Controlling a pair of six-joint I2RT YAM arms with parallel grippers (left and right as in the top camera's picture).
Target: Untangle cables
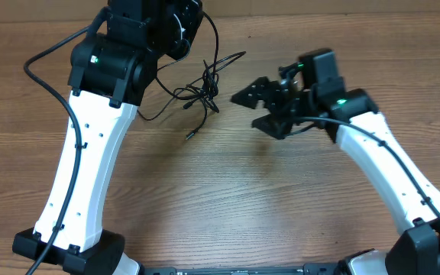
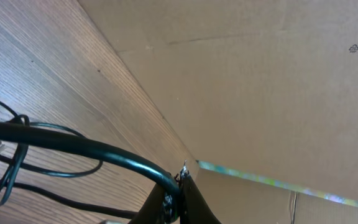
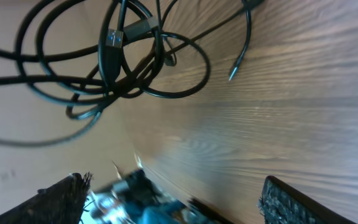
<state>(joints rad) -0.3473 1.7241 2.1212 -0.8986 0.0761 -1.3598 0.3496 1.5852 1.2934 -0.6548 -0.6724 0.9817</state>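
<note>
Above the wooden table [image 1: 228,198] I see my right gripper [image 1: 255,109] with its fingers spread wide, just right of the tangle. My left gripper [image 2: 180,186] is pinched on one strand of the cables [image 1: 203,92], which lie bunched between the two grippers.

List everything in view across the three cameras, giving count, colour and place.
cables: several, exact number unclear, black, tangled at the table's far middle
table: one, brown wood grain, under everything
cardboard wall: one, tan, along the table's far edge
left arm: one, white with black joints, left side
right arm: one, white with black joints, right side
left fingers: one pair, black, shut on a cable strand
right fingers: one pair, black, open, right of the tangle, not touching it
</note>
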